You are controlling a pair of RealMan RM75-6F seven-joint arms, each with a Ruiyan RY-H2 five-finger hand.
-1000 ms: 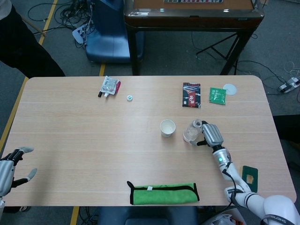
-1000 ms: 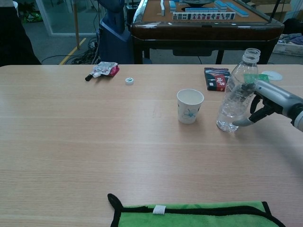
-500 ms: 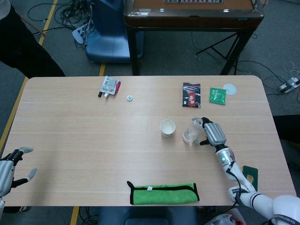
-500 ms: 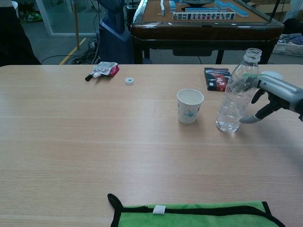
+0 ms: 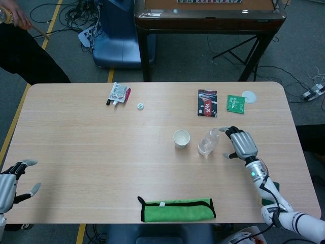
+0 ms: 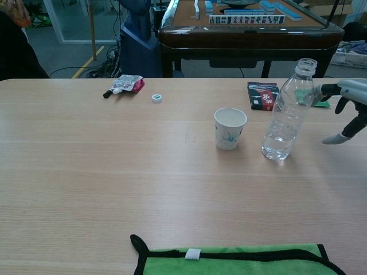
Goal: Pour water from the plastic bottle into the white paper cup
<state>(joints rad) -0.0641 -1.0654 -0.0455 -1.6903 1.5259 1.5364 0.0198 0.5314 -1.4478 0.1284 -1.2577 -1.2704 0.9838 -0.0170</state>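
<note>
Since a sec ago my right hand (image 5: 242,145) has backed off to the right: it was wrapped on the bottle (image 5: 207,142), now it's let go of it, fingers spread, holding nothing. In chest view the hand (image 6: 348,109) sits at the far right edge w/ fingertips still overlapping the bottle's edge. Bottle stands upright on the worktop (image 5: 76,142), cap off, some water in the lower part. It's just right of the cup (image 5: 181,138), apart, not touching. Cup (image 6: 230,128) is upright, mouth open, looks empty as far as I can tell. Left hand (image 5: 11,180) is at the near left corner, well apart from everything, fingers apart, empty.

Step in hand, my read: draw the right hand back from the bottle. To grasp it again I'd come in from the right at mid-body, below the neck, and close thumb opposite fingers w/o squeezing hard, since thin plastic w/ no cap will buckle and spill. Lift straight, then tilt left so the mouth is over the cup before water reaches it. Pour slow; a paper cup tips easily if nudged.
</note>
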